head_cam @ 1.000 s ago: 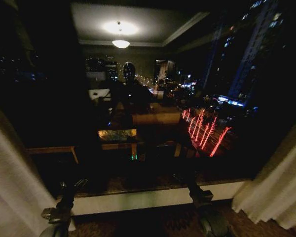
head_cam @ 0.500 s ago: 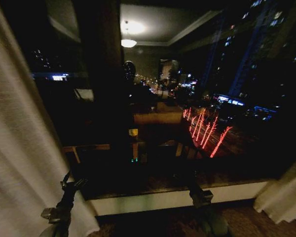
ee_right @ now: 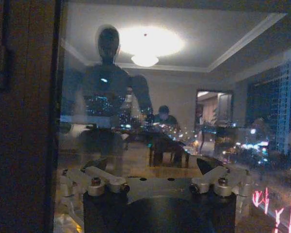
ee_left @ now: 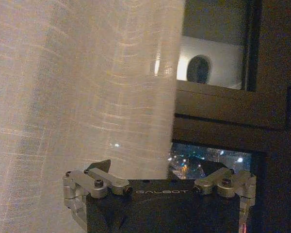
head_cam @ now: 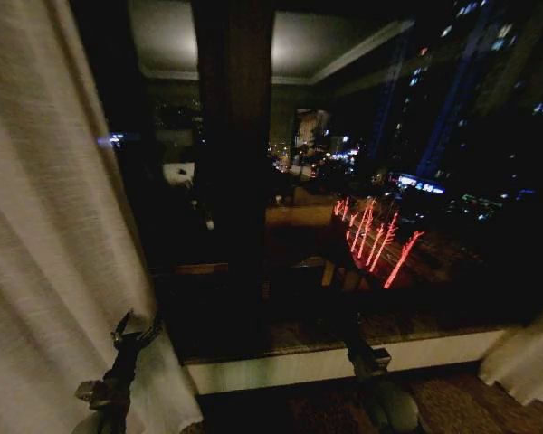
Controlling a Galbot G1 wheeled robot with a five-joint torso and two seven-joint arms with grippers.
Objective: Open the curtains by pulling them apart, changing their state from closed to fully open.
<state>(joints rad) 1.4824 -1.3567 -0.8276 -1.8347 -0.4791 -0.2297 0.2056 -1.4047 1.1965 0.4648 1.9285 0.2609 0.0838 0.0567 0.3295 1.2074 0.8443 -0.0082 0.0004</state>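
View shifted left vs a sec ago (camera, not fabric). Left curtain (head_cam: 45, 235) now bulks large, left gripper (ee_left: 160, 167) jaws spread wide, edge between, nothing clamped. Right gripper (ee_right: 157, 170) open, empty at window (head_cam: 416, 181). Right curtain (head_cam: 529, 362) bunched aside; nearly open.

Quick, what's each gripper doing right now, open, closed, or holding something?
Left gripper: open, its fingers spread at the edge of the left sheer curtain, gripping nothing.
Right gripper: open and empty, facing the window glass.
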